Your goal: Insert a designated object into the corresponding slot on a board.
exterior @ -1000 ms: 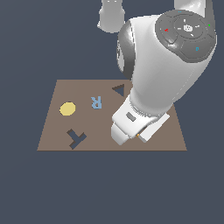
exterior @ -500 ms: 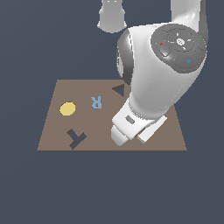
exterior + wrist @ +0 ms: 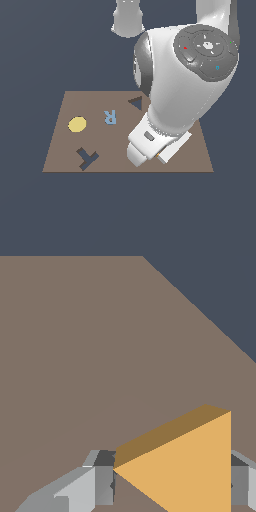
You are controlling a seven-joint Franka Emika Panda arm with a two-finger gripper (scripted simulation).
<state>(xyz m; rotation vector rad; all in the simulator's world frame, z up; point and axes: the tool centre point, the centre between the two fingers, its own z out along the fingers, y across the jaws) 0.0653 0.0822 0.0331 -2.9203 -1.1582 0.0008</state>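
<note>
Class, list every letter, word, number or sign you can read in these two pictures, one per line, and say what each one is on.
"R": a blue letter piece lying on the board, turned so it reads upside down in the exterior view.
The dark T-shaped cutout is a slot, not print.
No other text: none on the arm, the yellow disc or the orange triangle.

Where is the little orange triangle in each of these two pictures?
Exterior view: almost wholly hidden under the arm; only an orange sliver peeks out beneath the white tool, near the board's front edge.
Wrist view: the orange triangle fills the foreground, lying between the tool's two grey fingers.
Shared landmark: the brown board, which shows in both views.
</note>
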